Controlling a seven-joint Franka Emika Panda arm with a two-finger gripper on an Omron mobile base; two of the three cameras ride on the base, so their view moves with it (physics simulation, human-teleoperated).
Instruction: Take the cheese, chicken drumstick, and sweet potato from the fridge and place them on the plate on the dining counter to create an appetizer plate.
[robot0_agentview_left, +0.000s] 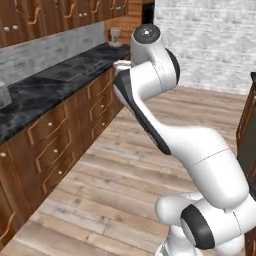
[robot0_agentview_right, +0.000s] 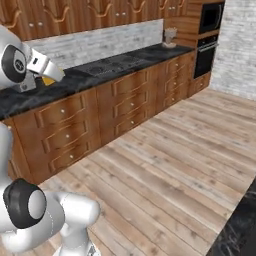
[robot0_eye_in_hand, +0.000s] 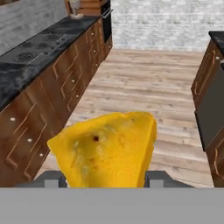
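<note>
The cheese (robot0_eye_in_hand: 107, 148) sits clamped between the gripper's (robot0_eye_in_hand: 105, 178) two dark fingertips (robot0_eye_in_hand: 52, 178), up in the air over the wooden floor (robot0_eye_in_hand: 144, 87) of the aisle. It is a yellow-orange wedge with a few dark pits. In the right base view a sliver of it (robot0_agentview_right: 48, 80) peeks out below the hand, level with the black top of the wall cabinets (robot0_agentview_right: 120, 107) on the left.

By the look of it, the wedge is light and firm enough to take a squeeze without crumbling, though its faces are probably smooth and a little waxy. The slanting sides are the worry: a pinch across them could let it twist or creep outward. The fingers appear to hold it across its narrower end, with the broad end facing away from the hand; whether the faces they press on are parallel I cannot tell.

The arm (robot0_agentview_left: 165, 125) rises from the base, folds back at the elbow and reaches forward at cabinet-top height, the hand pointing down the aisle toward the far brick wall (robot0_eye_in_hand: 162, 22). On the right edge a dark cabinet front (robot0_eye_in_hand: 210, 100) stands near.
</note>
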